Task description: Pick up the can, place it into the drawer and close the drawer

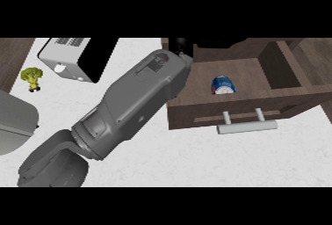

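- Right of the left hand (179, 44), and a little nearer the robot, the can (224, 85) lay on its side on the floor of the open drawer (194, 110), apart from the hand and touching nothing but the wood.
- Nearer the robot than the can, the drawer's front panel carried a pale bar handle (247, 127) on two posts; it stood out over the counter (214, 162), well clear of the hand.
- Beyond the can on the side away from the hand, the drawer's side wall rose as a dark brown board, and the can lay nearer the drawer's middle than that wall.
- Left of the hand sat a white and black appliance (71, 59) on the counter, well apart from it.
- Farther left than the appliance lay a small piece of broccoli (31, 79), alone on the white top.
- From the hand back toward the lower left ran the left forearm (136, 101), a thick grey body lying across the counter and covering the drawer's left edge, so that it hid that corner of the drawer.
- At the far left edge another grey rounded part (13, 123) showed; what it was could not be told.
- Only a small black part of the left hand showed past the wrist, at the drawer's back left corner; whether it was spread or closed could not be told, and nothing was seen held in it.
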You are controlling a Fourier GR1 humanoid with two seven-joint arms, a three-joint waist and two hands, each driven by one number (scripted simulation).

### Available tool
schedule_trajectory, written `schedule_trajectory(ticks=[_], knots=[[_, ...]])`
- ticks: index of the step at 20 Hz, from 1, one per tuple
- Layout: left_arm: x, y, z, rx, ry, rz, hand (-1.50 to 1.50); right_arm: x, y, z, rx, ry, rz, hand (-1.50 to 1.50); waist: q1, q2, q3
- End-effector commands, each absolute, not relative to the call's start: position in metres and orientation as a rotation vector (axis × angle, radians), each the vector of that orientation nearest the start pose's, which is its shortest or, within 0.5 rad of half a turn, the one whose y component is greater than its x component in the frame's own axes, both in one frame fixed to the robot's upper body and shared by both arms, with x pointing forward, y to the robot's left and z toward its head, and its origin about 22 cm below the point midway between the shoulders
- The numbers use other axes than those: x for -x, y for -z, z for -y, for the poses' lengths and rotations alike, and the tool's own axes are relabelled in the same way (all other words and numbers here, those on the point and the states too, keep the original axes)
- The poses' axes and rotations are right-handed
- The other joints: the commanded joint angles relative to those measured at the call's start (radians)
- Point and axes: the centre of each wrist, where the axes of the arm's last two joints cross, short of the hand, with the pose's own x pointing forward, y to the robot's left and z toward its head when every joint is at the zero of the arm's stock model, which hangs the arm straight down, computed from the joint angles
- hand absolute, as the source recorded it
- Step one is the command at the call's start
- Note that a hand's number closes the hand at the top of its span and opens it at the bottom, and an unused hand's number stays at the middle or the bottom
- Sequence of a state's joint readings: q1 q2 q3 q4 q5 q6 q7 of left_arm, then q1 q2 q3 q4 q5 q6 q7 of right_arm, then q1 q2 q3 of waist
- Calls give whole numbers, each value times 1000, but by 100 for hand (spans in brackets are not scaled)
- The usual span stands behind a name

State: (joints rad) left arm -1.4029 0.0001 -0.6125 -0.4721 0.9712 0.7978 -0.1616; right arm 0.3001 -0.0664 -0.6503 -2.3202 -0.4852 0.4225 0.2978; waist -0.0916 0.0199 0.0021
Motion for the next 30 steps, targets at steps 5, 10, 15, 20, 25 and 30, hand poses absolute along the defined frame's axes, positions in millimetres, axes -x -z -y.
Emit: schedule_trajectory(ticks=[5, 10, 15, 20, 25, 30], knots=[[-416, -164, 15, 19, -103, 1710, -150, -105, -167, 341, 328, -256, 1984, -150, 17, 1, -1], [-417, -165, 14, 32, -108, 1752, -150, -113, -171, 319, 415, -349, 2042, -150, 48, -3, -1], [-412, -191, 28, 41, -141, 1739, -150, -136, -185, 303, 516, -514, 2027, -150, 60, -6, -2], [-410, -197, 32, 50, -152, 1724, -150, -168, -179, 276, 595, -616, 2019, -150, 73, -8, -2], [-415, -185, 21, 64, -153, 1692, -150, -203, -156, 244, 672, -700, 1998, -150, 103, -15, -2], [-414, -179, 15, 19, -139, 1713, -150, -257, -140, 222, 775, -839, 1937, -150, 124, -16, -2]])
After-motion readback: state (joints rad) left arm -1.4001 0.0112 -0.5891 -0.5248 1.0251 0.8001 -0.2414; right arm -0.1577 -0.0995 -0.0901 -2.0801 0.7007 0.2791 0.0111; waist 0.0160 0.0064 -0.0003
